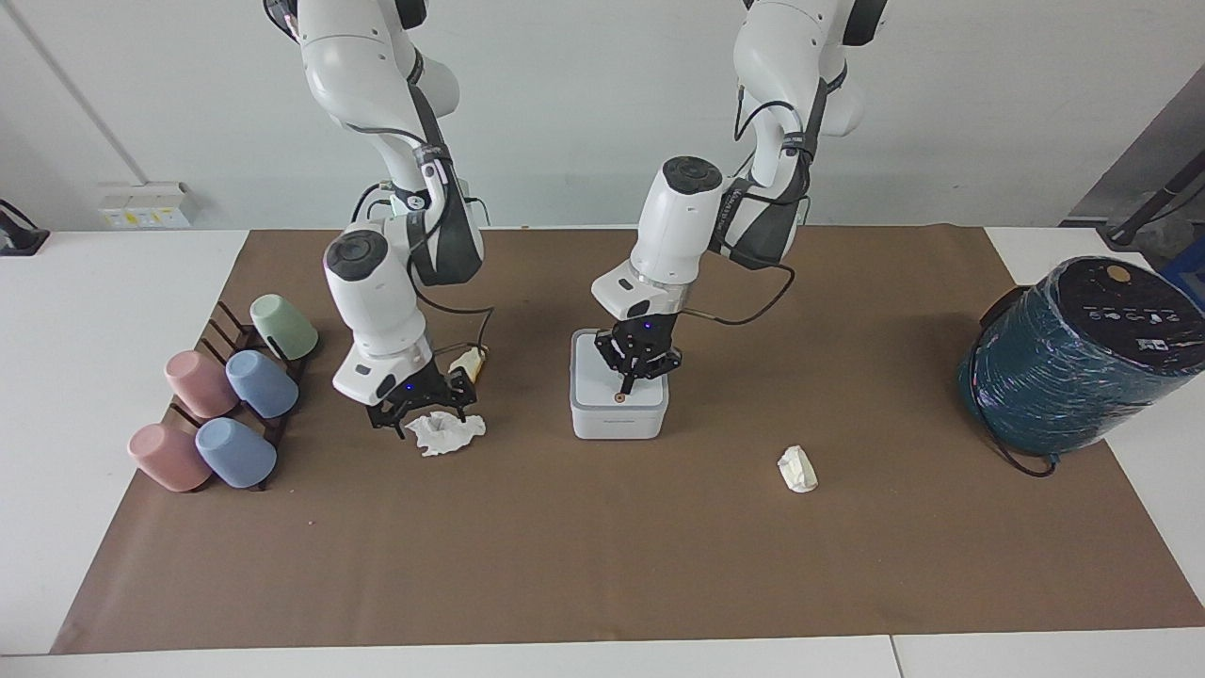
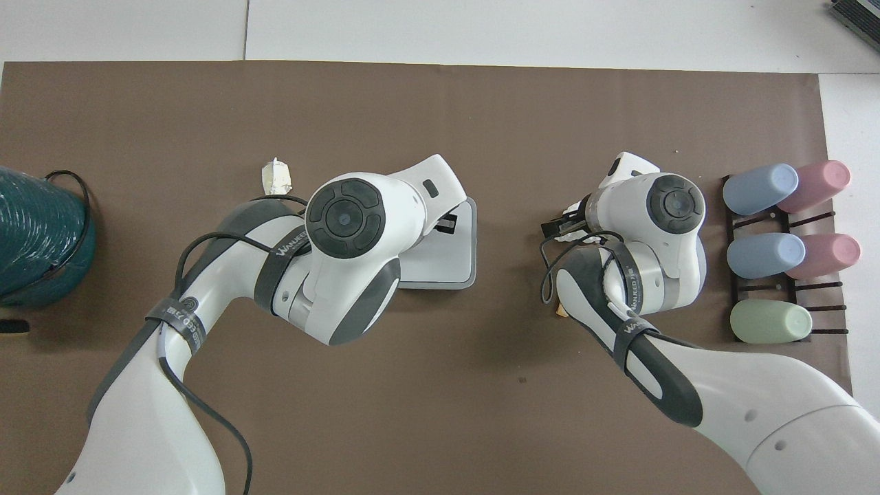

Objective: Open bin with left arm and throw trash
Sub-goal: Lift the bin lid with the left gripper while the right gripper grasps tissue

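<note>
Step in hand: lid release, judged from the tool positions. The lid is not yet up.

Bin (image 1: 618, 398): small white square box, grey rim, mid-surface on the brown paper cover (image 1: 602, 565). Lid flat and shut. Orange button (image 1: 618, 397) at the lid edge farther from the robots.

Left gripper (image 1: 628, 384): pointed down on the lid, fingers drawn together into one tip, holding nothing. The tip stands at the button; whether it already presses cannot be told.

Right gripper (image 1: 424, 414): low over the white tissue wad (image 1: 446, 433), fingers spread wide to either side of the wad's nearer edge, nothing yet held. Contact with the tissue is not clear.

Bread wedge (image 1: 468, 363): tan, mostly hidden by the right gripper's wrist, nearer to the robots than the tissue wad.

Cream paper wad (image 1: 797, 469): alone, toward the left arm's end of the surface, farther from the robots than the bin.

Next move, as a judgement: a firm downward press on the button to spring the lid, then a lift clear of it; the right gripper needs to settle lower and close on the tissue.

Other items: five pastel cups (image 1: 231, 395) on a dark rack; teal wrapped cylinder (image 1: 1073, 363).
</note>
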Tool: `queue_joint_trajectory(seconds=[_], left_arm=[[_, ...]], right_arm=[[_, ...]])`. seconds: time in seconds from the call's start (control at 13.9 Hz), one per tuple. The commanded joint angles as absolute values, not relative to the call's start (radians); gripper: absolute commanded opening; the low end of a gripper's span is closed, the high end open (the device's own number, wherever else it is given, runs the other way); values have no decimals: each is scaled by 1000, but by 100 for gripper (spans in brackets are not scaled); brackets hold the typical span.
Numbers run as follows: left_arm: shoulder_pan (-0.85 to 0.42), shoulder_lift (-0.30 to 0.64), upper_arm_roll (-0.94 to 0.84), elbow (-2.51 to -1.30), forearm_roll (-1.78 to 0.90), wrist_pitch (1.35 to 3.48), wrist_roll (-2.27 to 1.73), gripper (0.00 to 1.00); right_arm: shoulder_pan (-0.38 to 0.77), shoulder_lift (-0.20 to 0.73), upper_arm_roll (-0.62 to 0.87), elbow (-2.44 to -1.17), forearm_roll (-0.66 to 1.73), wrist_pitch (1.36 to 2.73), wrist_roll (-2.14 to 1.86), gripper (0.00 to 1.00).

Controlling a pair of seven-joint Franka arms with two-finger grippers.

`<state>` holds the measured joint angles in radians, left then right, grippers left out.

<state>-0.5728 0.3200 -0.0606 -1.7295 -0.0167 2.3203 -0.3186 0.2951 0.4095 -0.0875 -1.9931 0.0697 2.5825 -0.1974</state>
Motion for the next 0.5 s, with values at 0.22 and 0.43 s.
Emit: queue_joint_trajectory(seconds=[0.22,0.43], left_arm=[[-578,170,-44,-1730,-9,2022,-324,0],[-537,120,-38,-1747,-9,1967,-321,0]], right_arm=[[281,382,-87,-1977,100,2484,-238,37],[281,370,-87,-1964,100,2458,-232,12]])
